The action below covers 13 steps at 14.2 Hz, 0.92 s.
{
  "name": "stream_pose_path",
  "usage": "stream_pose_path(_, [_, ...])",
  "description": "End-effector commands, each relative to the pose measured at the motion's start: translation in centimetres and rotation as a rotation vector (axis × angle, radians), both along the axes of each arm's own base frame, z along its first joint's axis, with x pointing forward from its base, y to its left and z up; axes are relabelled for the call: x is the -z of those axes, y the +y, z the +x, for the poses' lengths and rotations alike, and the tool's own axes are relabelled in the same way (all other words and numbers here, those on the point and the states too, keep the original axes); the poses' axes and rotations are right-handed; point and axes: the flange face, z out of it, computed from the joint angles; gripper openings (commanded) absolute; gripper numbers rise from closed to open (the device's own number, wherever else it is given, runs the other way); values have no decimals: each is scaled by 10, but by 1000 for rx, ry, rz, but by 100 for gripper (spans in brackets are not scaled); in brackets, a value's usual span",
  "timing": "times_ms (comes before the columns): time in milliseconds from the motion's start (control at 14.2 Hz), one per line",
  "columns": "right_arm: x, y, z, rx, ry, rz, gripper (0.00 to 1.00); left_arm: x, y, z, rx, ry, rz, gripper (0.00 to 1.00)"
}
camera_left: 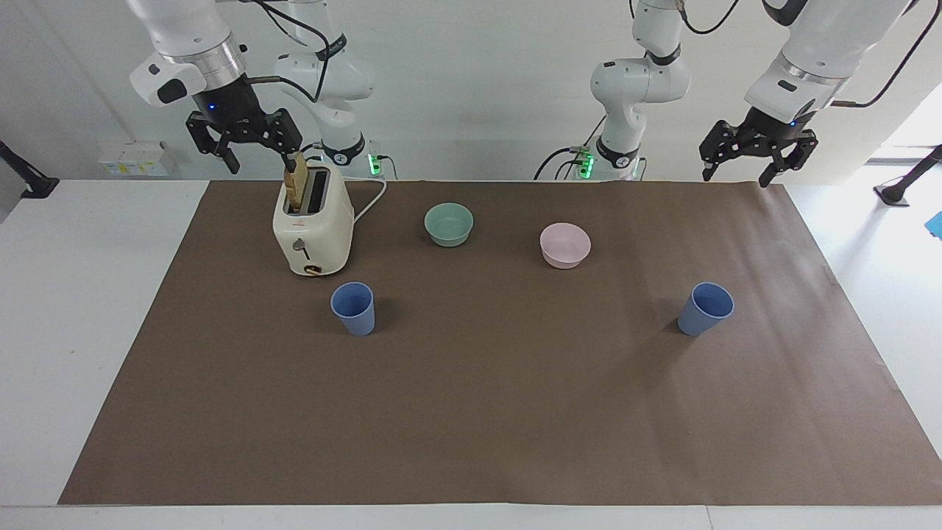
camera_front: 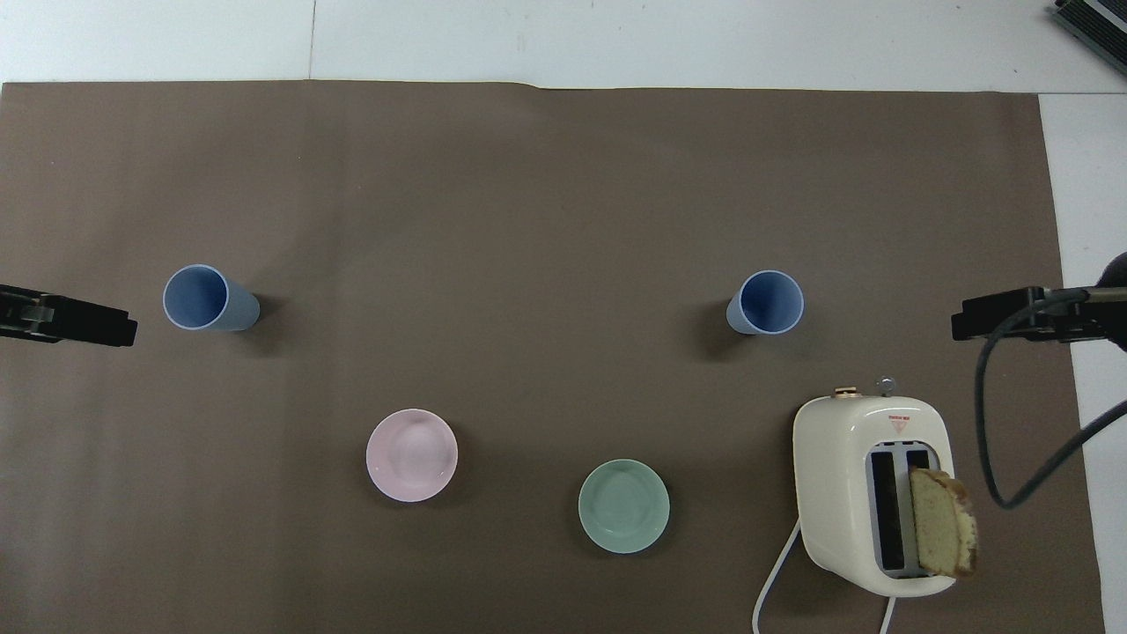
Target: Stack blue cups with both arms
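In the facing view the right gripper [camera_left: 256, 154] hangs at the upper left of the frame, above the toaster [camera_left: 313, 228]. Its fingers are spread wide and hold nothing; one fingertip only looks close to the bread slice [camera_left: 296, 185] standing up out of a slot, and is well clear of it. The left gripper [camera_left: 737, 174] hangs at the upper right of the frame, over the mat's [camera_left: 471, 412] corner, fingers likewise spread wide and empty.

Both blue cups stand upright on the mat, well apart. One cup [camera_left: 353, 308] sits left of centre in the frame, just below the toaster. The other cup [camera_left: 706, 308] sits toward the right edge. Above them lie a green bowl [camera_left: 449, 224] and a pink bowl [camera_left: 564, 245].
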Motion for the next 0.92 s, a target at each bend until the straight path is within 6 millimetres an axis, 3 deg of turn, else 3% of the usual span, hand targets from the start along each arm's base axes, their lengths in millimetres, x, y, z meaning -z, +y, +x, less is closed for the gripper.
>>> stream_pose_path(0, [-1,-2,-4,19,-13,-5,100,4,5,-6,-1,-6,-3,100])
stream_pose_path(212, [-1,-2,-4,19,-13,-5,100,12,8,2,-7,-40,-6,100])
stream_pose_path(353, [0,-2,-4,19,-11,-5,100,20,25,12,-45,-62,-7,100])
stream_pose_path(635, [0,-2,-4,19,-11,-5,100,76,49,27,-102,-88,-6,100])
stream_pose_path(776, [0,-2,-4,19,-11,-5,100,105,74,34,-149,-84,-4,100])
stream_pose_path(846, [-1,-2,-4,19,-13,-5,100,119,78,39,-155,-85,-5,100])
